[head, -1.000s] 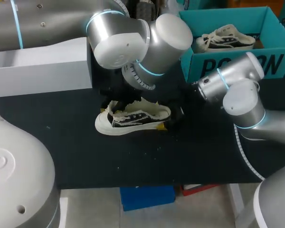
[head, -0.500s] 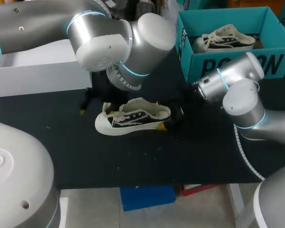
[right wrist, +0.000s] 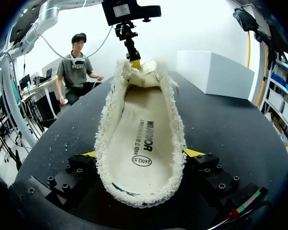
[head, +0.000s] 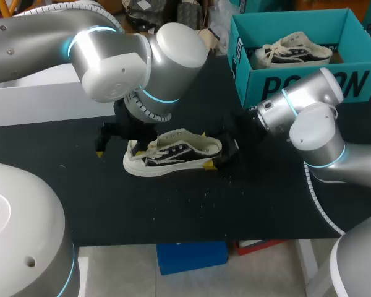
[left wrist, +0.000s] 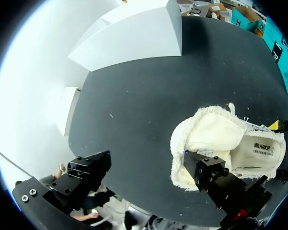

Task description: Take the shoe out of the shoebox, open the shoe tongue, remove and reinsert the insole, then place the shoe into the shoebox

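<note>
A cream fleece-lined shoe (head: 173, 153) lies on its sole on the black table (head: 173, 210), toe to the left. In the right wrist view its heel sits between the yellow tips of my right gripper (right wrist: 141, 154), which press on both sides; the printed insole (right wrist: 143, 139) lies inside. My left gripper (head: 116, 147) stands wide open at the toe end. In the left wrist view one of its fingers (left wrist: 209, 172) is over the shoe's (left wrist: 216, 139) toe rim, and the other finger is out over bare table. The teal shoebox (head: 269, 83) stands at the back right.
A second shoe (head: 294, 49) lies inside the teal shoebox. A white box (head: 49, 93) stands at the back left, close behind my left arm. Small crumbs are scattered on the table in front of the shoe. The table's front edge is near.
My left gripper has opened wide and swung left, off the top of the shoe to its toe end. The shoe and my right arm have stayed put.
</note>
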Robot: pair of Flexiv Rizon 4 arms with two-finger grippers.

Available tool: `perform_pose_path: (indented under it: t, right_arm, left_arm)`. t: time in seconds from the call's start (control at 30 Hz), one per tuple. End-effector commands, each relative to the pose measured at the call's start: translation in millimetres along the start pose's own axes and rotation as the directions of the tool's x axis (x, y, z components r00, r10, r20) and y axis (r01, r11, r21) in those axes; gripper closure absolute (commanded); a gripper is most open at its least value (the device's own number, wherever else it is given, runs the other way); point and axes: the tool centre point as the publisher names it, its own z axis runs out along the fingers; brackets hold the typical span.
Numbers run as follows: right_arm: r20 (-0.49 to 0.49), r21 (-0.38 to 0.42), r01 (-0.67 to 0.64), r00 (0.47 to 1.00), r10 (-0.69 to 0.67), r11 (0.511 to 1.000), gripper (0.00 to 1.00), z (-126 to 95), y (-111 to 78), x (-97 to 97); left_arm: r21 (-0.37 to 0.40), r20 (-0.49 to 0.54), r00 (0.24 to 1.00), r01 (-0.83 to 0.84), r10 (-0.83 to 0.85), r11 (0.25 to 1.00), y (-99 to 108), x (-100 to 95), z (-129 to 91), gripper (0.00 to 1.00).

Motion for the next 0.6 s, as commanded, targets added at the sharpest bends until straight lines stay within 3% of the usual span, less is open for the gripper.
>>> perform_pose_path:
  t: [0.03, 0.17, 0.3, 0.4, 0.47, 0.5, 0.53, 0.57, 0.6]
  right_arm:
    - [0.0, 0.0, -0.002, 1.0, 0.002, 1.0, 1.0, 4.1, -4.8, -0.3]
    - [0.0, 0.0, -0.002, 1.0, 0.002, 1.0, 1.0, 4.1, -4.8, -0.3]
    - [0.0, 0.0, -0.002, 1.0, 0.002, 1.0, 1.0, 4.1, -4.8, -0.3]
    - [0.0, 0.0, -0.002, 1.0, 0.002, 1.0, 1.0, 4.1, -4.8, -0.3]
    - [0.0, 0.0, -0.002, 1.0, 0.002, 1.0, 1.0, 4.1, -4.8, -0.3]
    - [0.0, 0.0, -0.002, 1.0, 0.002, 1.0, 1.0, 4.1, -4.8, -0.3]
    - [0.0, 0.0, -0.002, 1.0, 0.002, 1.0, 1.0, 4.1, -4.8, -0.3]
    - [0.0, 0.0, -0.002, 1.0, 0.002, 1.0, 1.0, 4.1, -4.8, -0.3]
    - [0.0, 0.0, -0.002, 1.0, 0.002, 1.0, 1.0, 4.1, -4.8, -0.3]
  left_arm:
    - [0.021, -0.029, 0.999, -0.015, 0.016, 1.0, -2.3, -5.2, 5.4, 0.0]
    - [0.073, -0.057, 0.997, -0.044, 0.048, 0.996, -5.1, -2.3, -3.1, 0.0]
    - [0.196, -0.132, 0.982, -0.107, 0.134, 0.975, -11.5, 2.5, -29.9, 0.0]
    - [0.309, -0.226, 0.937, -0.19, 0.266, 0.932, -17.7, 8.2, -53.3, 0.0]
    - [0.368, -0.317, 0.857, -0.284, 0.407, 0.885, -21.9, 15.2, -69.1, 0.0]
    - [0.406, -0.343, 0.801, -0.345, 0.491, 0.846, -23.2, 19.9, -76.3, 0.14]
    - [0.439, -0.361, 0.751, -0.386, 0.552, 0.812, -25.5, 25.5, -83.3, 0.5]
    - [0.442, -0.393, 0.697, -0.429, 0.6, 0.788, -27.3, 29.4, -86.8, 0.62]
    - [0.493, -0.47, 0.532, -0.504, 0.705, 0.709, -27.2, 36.8, -95.4, 1.0]
